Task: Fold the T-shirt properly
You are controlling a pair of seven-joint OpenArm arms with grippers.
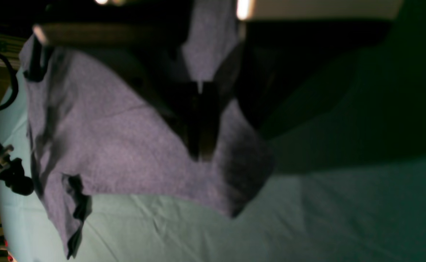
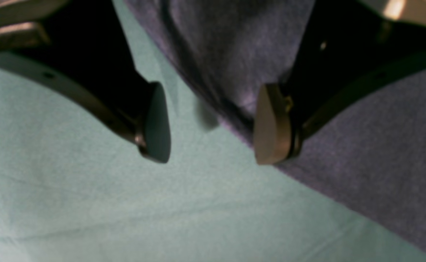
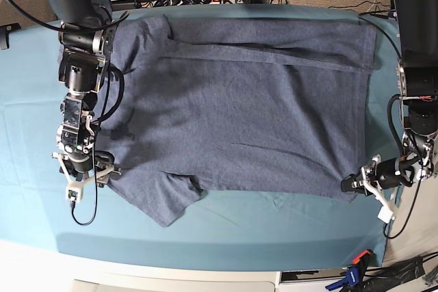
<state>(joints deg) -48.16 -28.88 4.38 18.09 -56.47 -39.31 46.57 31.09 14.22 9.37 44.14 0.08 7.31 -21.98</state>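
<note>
Blue-grey T-shirt (image 3: 246,107) is lying mostly flat on the teal cloth (image 3: 27,135), only the 12 o'clock edge folded. Left gripper (image 3: 352,184) is pinching its 4 o'clock corner; right gripper (image 2: 209,123) is gaping over the 8 o'clock hem.

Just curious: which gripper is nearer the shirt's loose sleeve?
Right. The right gripper sits open beside the sleeve; the left gripper pinches the T-shirt's far corner.
</note>
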